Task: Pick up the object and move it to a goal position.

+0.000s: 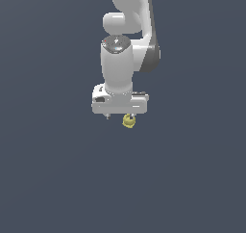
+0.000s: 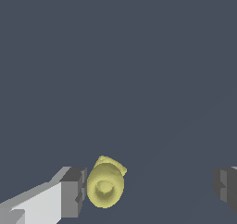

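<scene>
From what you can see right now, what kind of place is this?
Most likely a bare simulated test scene, not a real room: flat, uniform grey ground, a smooth rendered white arm, and only a small yellow object between the fingers of the open hand.

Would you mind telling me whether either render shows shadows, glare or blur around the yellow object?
Exterior view: flat, even light, no cast shadow under the yellow object; a small highlight on the arm's grey joint cap. Wrist view: sharp, no glare, only soft shading in the object's hollow; jaws wide open.

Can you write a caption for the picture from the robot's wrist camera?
Open gripper straddling the small yellow object, which sits right beside one finger.
</scene>
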